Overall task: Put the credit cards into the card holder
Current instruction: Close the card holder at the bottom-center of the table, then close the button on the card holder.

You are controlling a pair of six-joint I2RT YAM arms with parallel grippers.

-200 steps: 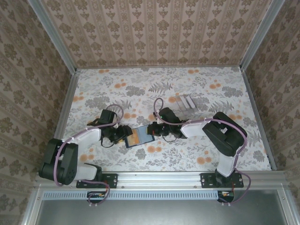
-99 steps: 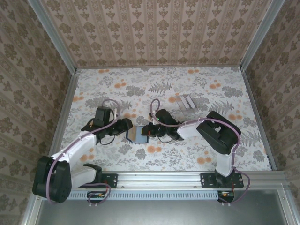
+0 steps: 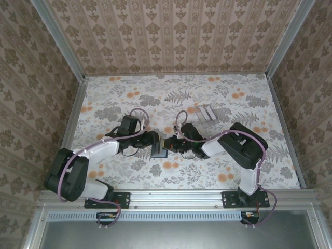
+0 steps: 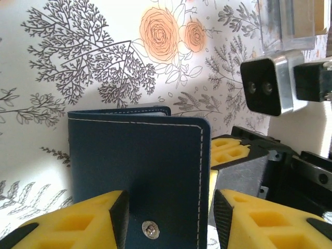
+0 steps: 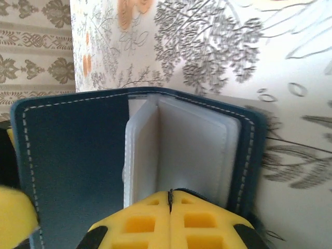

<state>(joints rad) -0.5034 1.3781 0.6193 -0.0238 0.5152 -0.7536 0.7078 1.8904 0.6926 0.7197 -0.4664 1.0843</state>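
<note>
Currently, the card holder [image 3: 157, 149] stands half open on the floral table [image 3: 228, 161] between both grippers. Its pale translucent inner sleeves [image 5: 192, 150] are fanned apart, and the credit cards [image 3: 206, 112] lie side by side well apart from it. The right gripper [image 5: 170, 199] is clamped, pads together, on the sleeves' lower edge. The left gripper [image 4: 170, 199] holds its jaws parted at the outer cover, the snap [image 4: 150, 230] showing in the gap; yellow pads cut off the holder's lower part, and whether the left pads press the cover cannot be determined.
</note>
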